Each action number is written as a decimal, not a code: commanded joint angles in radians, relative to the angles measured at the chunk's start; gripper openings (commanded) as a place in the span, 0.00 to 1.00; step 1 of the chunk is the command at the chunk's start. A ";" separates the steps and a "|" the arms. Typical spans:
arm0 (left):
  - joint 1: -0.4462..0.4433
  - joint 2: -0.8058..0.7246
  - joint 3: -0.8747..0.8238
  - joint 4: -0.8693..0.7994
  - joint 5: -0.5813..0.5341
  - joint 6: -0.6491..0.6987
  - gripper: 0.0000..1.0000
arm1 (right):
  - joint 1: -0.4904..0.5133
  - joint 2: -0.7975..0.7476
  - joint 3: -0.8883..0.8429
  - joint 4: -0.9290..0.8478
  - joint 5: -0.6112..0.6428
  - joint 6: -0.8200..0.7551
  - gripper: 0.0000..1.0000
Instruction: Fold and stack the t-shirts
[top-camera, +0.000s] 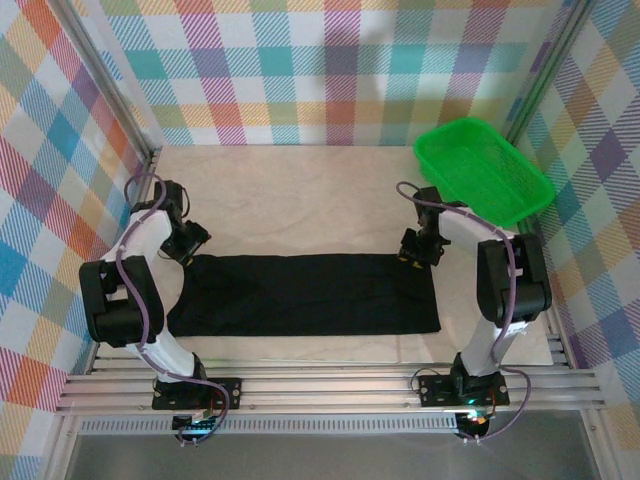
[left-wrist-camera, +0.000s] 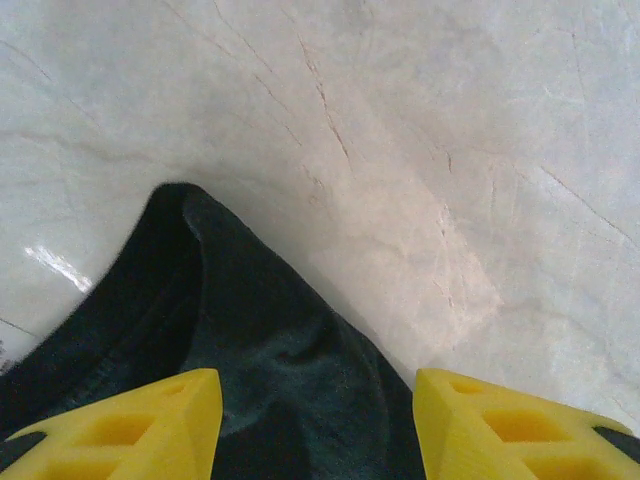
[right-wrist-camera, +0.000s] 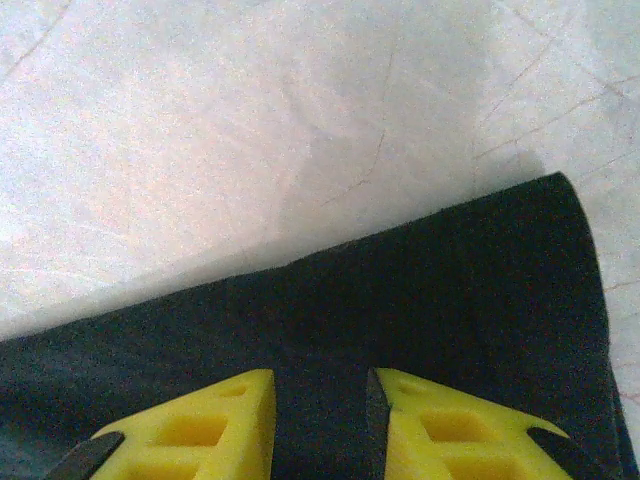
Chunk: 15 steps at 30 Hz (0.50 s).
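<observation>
The black t-shirt (top-camera: 305, 295) lay as a long strip across the frame's lower middle, the left gripper (top-camera: 186, 240) spread wide over its upper-left corner. The right gripper (top-camera: 420, 248), at the upper-right corner, showed a narrow gap, and I couldn't tell if it pinched cloth. A one-sided lift would likely skew the fold.

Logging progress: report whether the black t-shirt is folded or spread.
Folded: the black t-shirt lies as a flat rectangular band, no sleeves showing.

I work in a lab test cell: colourful checked panels (top-camera: 300, 70) wall in my pale desk (top-camera: 300, 190), and my arms (top-camera: 130, 290) are bolted to aluminium rails (top-camera: 330, 385).
</observation>
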 joint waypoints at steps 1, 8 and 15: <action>0.031 0.000 -0.017 -0.006 -0.026 0.046 0.52 | 0.003 0.035 0.023 -0.031 0.014 -0.009 0.31; 0.041 0.012 -0.049 -0.005 -0.097 0.037 0.44 | 0.003 0.072 0.040 -0.043 0.049 -0.015 0.31; 0.043 0.060 -0.075 0.064 -0.056 0.034 0.28 | 0.002 0.095 0.058 -0.052 0.064 -0.008 0.31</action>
